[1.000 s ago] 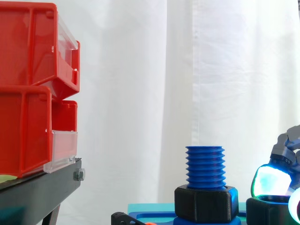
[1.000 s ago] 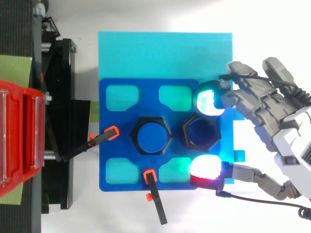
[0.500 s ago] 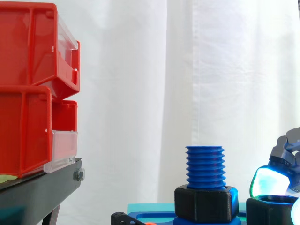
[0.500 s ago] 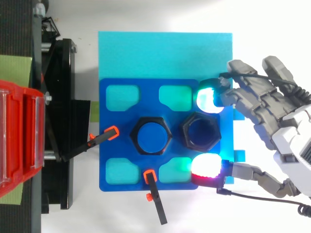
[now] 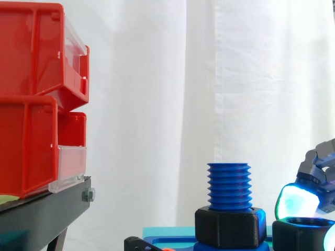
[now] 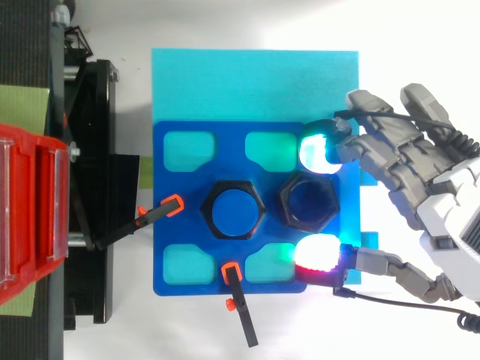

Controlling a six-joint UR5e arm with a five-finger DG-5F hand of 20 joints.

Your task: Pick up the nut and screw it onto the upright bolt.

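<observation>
Hand (image 6: 420, 172) came in from the right in the top view, grey jointed fingers spread, gripping the black nut. Two glowing pads straddled the nut (image 6: 307, 202): a white-green one (image 6: 319, 154) on the far side and a white-red one (image 6: 319, 255) on the near side. From the side the green pad sat just above the nut's rim.

The nut was black, hexagonal, with a round bore, and lay flat on the blue plate (image 6: 180, 255), just right of the bolt (image 5: 229, 185). The bolt was blue plastic with coarse thread, standing upright, with a second black hex nut (image 5: 229, 226) already seated at its base.

The plate had rounded rectangular cut-outs and lay on a cyan sheet (image 6: 247, 82) on the white desk (image 6: 247, 22). Two black clamps with orange tips (image 6: 161, 212) (image 6: 238, 296) pressed on the plate's left and near edges.

Glossy red bins (image 5: 31, 104) with clear fronts were stacked on a black stand (image 5: 42, 214) at left, in front of a pleated white curtain (image 5: 172, 104).
</observation>
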